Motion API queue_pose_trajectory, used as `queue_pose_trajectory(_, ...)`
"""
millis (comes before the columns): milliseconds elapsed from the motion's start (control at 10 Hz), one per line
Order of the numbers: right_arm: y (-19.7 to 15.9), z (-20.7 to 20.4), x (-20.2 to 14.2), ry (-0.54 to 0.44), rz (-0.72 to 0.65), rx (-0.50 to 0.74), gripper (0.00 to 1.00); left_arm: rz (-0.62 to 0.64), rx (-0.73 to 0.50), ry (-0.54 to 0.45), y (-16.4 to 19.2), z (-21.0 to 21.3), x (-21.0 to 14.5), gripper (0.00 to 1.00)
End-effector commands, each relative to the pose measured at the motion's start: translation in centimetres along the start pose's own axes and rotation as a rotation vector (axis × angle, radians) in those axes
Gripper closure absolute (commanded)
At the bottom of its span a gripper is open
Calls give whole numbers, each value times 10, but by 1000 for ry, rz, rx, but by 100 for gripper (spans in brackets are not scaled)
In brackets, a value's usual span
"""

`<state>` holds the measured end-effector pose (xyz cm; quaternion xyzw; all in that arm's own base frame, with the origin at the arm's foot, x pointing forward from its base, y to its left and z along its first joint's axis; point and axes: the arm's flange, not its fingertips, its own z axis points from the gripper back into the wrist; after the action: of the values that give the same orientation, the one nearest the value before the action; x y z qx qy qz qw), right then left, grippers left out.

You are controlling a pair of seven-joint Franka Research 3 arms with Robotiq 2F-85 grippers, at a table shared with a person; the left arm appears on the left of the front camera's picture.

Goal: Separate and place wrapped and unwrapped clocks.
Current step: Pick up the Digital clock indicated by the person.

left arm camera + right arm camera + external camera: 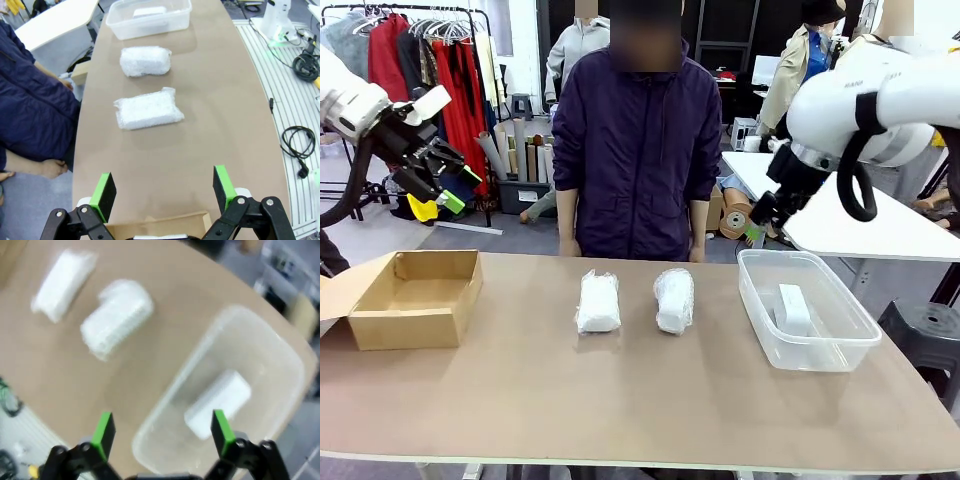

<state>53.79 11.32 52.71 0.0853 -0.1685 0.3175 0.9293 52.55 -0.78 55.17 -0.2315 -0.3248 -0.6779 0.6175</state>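
Front view. Wrapped clock A [598, 302] and wrapped clock B [673, 299] lie near each other, not touching, at the middle of the table [620, 410], in front of the person [640, 150]. The bare clock [792, 308] lies in the clear tub [810, 355] at right. A cardboard box [410, 328] stands open at left. Left gripper [460, 187] and right gripper [757, 222] hang above the table, jaws wide, holding nothing.

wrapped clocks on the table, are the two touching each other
Apart. The front view shows a strip of bare table between the left wrapped clock and the right wrapped clock; the left wrist view shows the same gap.
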Motion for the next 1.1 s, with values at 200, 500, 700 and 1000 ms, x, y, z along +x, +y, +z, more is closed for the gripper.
queue_pose_trajectory(200,-20,8,16,-172,262,515,0,2,-3,2,-4,1,1,0)
queue_pose_trajectory(500,-36,16,15,-233,578,507,0,2,-3,2,-4,1,1,0)
queue_pose_trajectory(700,-49,6,9,-352,715,408,0,2,-3,2,-4,1,1,0)
queue_pose_trajectory(1000,-52,11,10,-312,702,426,0,2,-3,2,-4,1,1,0)
